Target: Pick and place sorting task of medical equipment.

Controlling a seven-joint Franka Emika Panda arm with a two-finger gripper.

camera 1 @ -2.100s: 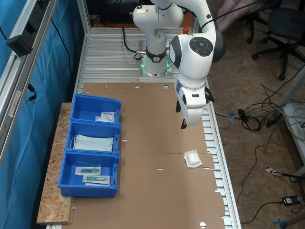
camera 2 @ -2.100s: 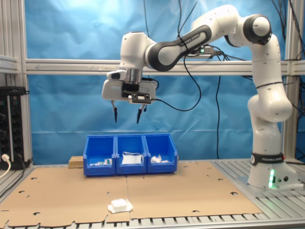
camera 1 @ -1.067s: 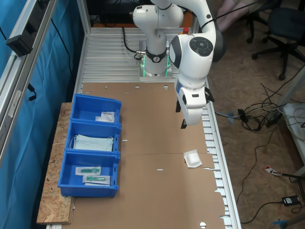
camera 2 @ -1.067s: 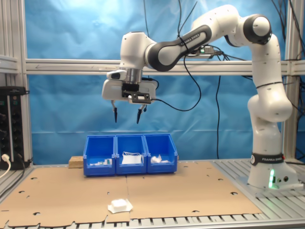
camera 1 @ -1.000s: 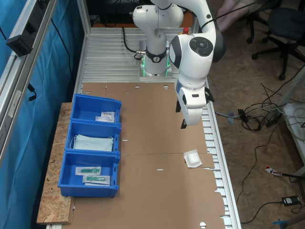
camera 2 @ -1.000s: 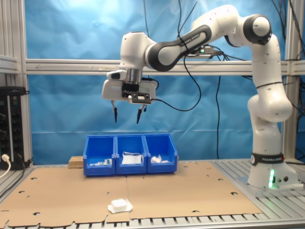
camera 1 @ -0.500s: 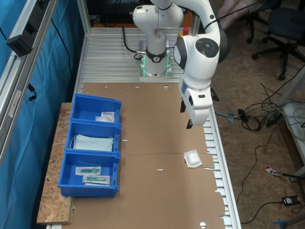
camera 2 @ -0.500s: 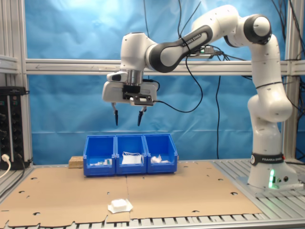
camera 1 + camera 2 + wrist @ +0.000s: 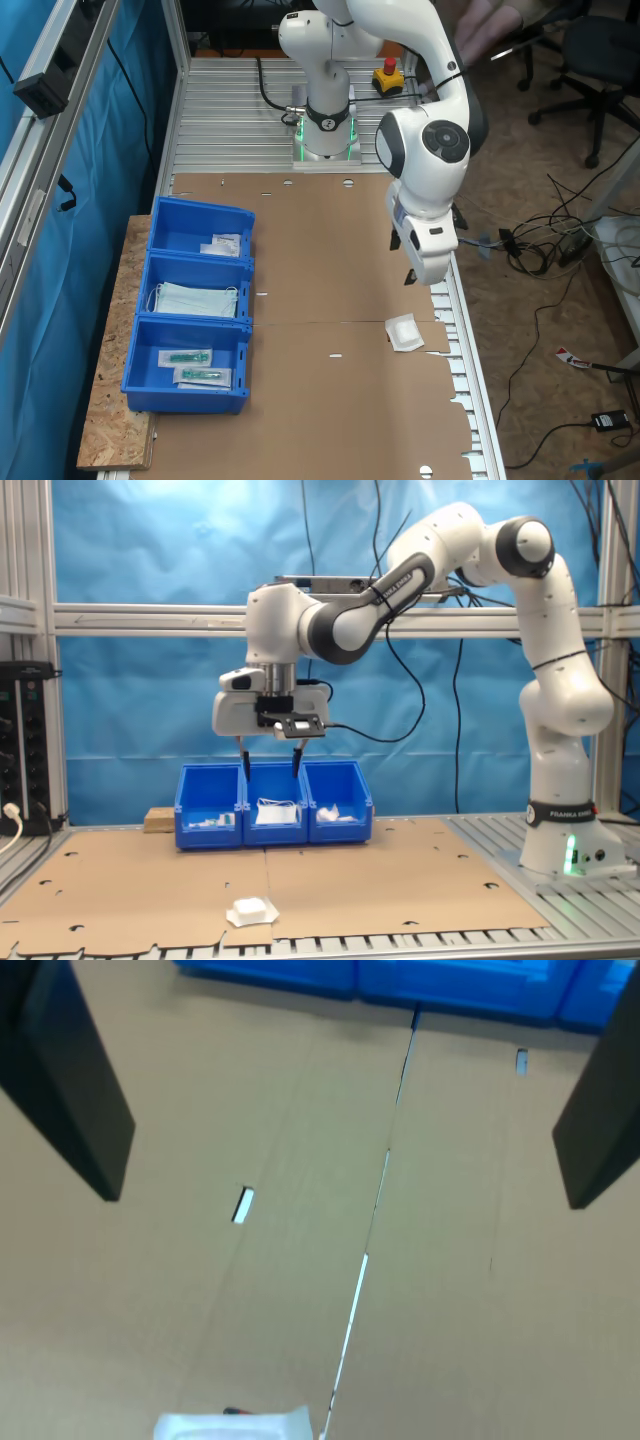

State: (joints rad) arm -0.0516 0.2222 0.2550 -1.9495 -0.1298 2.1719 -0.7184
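Across the first exterior view from its left: blue bins, then the white packet on the cardboard. The gripper has dropped lower toward it, jaws spread wide and empty, so pickup is likely next. The wrist view adds its dark fingers framing bare cardboard, the packet at the edge.

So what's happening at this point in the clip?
A single robot arm is working over a cardboard-covered table. Its tool hangs open and empty above the table, some way over a small white sealed packet lying flat near the table's edge. Nothing has been grasped yet. Across the table sits a row of three blue bins holding white packets, pale blue face masks, and clear packets with teal contents.
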